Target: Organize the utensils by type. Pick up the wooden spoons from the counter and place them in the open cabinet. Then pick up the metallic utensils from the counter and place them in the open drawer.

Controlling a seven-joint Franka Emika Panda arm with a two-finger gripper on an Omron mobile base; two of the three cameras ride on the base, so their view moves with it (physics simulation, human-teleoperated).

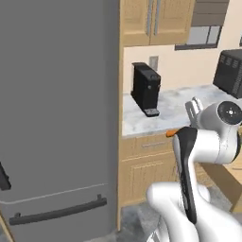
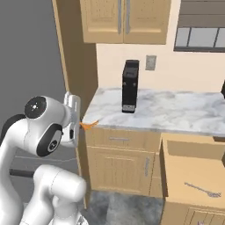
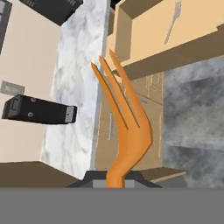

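Note:
My gripper (image 3: 114, 179) is shut on the handle of an orange fork (image 3: 127, 118), whose three tines point away from the hand toward the counter (image 3: 83, 65) edge. From the base views, the fork's orange tip (image 2: 91, 125) pokes out past the hand, level with the front edge of the marbled counter (image 2: 167, 112); the same orange tip (image 1: 171, 133) also peeks from behind the arm. To the right, the open drawer (image 2: 184, 167) is pulled out, with a slim silver fork (image 2: 202, 190) lying inside. That drawer (image 3: 144, 39) and its silver fork (image 3: 171, 26) are ahead of the hand. The wooden spoons are out of view.
A black coffee machine (image 2: 130, 86) stands on the counter near the wall. A dark oven-like appliance (image 1: 229, 73) sits at the counter's far right. A tall grey fridge (image 1: 56, 118) fills the left. Wall cabinets (image 2: 123, 19) above have shut doors.

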